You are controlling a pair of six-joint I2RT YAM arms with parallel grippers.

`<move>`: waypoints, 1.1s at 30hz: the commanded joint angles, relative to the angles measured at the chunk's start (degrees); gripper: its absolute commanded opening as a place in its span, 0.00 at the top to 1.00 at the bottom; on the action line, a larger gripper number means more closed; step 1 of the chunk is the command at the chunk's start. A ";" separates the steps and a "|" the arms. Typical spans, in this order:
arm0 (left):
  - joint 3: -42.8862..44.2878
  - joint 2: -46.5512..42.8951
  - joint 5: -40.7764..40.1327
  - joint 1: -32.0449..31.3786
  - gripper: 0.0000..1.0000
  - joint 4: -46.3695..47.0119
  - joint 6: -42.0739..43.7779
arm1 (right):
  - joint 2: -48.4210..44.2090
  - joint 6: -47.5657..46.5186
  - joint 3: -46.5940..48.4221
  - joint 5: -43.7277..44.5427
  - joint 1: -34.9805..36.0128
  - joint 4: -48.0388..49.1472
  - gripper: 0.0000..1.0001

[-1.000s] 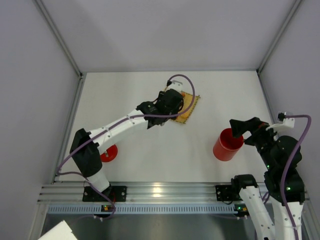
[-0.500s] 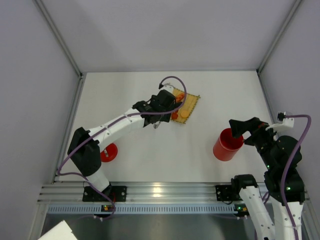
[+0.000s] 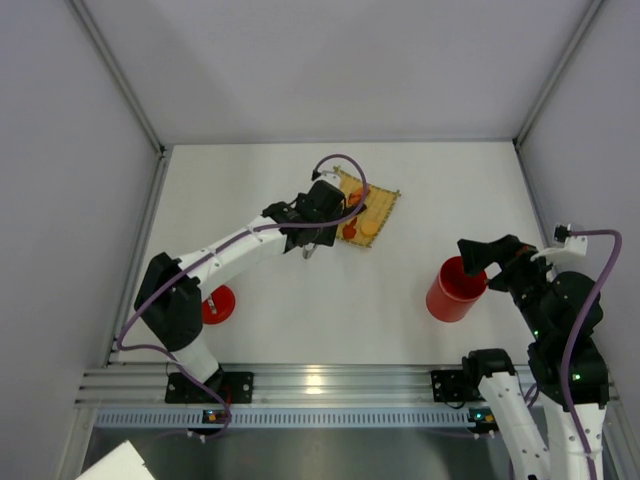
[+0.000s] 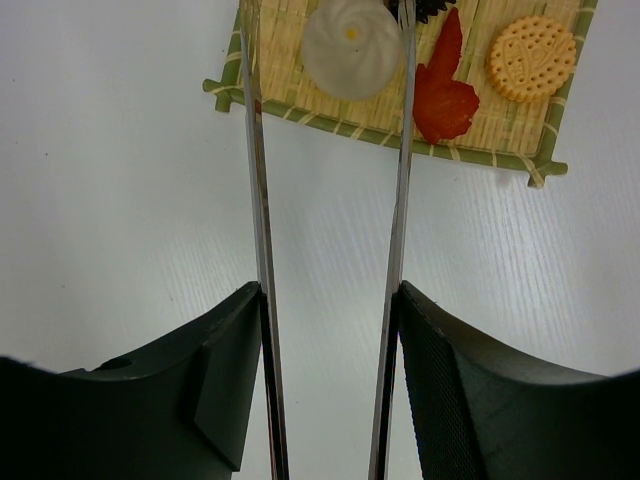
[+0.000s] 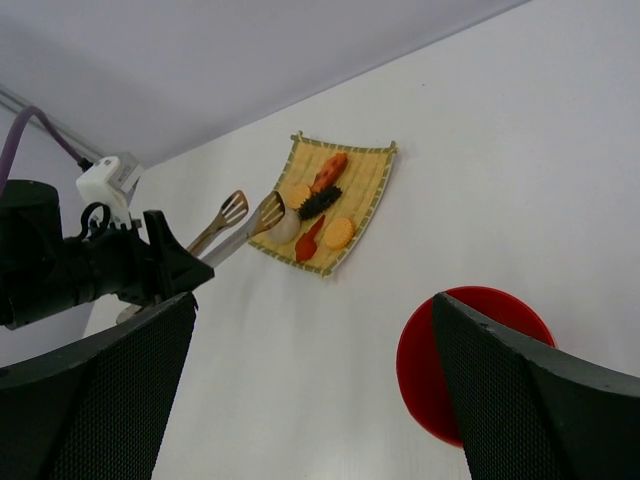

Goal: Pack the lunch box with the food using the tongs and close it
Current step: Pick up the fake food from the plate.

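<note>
slim silvery metal tongs [image 4: 262, 200] right at the white round bun [image 4: 352, 48]
left gripper [image 4: 330, 300] squeezes them, jaws half-closed; right gripper [image 5: 315, 310] gapes wide, empty

Bright even light w/ soft shadows, pics sharp

The left gripper [image 4: 330, 390], holding the tongs [image 4: 398, 230], has withdrawn from above the woven mat [image 3: 381, 204] to its left edge, uncovering more food pieces [image 3: 368, 228].
</note>
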 commanded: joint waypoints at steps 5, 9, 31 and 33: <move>-0.45 1.64 1.50 0.57 0.41 2.58 -0.80 | -0.76 0.75 -0.74 -0.52 -0.67 0.66 0.00; -0.98 1.99 2.29 0.66 0.41 3.02 -0.80 | -0.76 0.83 -0.74 -0.52 -0.67 0.57 0.00; 3.41 -1.07 2.20 0.66 0.78 -2.07 -0.45 | -0.94 1.27 -0.83 -0.61 -0.67 0.66 0.01; 4.12 -2.13 2.11 0.57 0.78 -3.30 -0.27 | -0.85 1.27 -0.83 -0.70 -0.76 0.74 0.01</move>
